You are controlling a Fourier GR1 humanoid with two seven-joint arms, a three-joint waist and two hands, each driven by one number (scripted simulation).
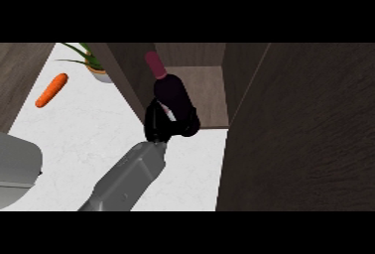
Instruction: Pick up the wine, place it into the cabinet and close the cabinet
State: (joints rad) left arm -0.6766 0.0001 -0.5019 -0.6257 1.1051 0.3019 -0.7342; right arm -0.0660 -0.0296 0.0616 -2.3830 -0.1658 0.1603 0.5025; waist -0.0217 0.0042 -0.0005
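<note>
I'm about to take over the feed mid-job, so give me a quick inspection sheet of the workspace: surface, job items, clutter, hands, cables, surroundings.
Surface: white marbled counter, mostly bare where it shows.
Job's things: wine bottle, dark with a red cap, held at the mouth of the open cabinet; whether it rests on the cabinet floor cannot be told. The cabinet door stands open at the right.
Clutter: carrot lying on the counter at the left; potted plant behind it.
Hands: one hand curled round the bottle's lower body; which arm it is cannot be told. No other hand seen.
Cables: nothing seen.
Surroundings: grey object at the left edge, unidentified.
</note>
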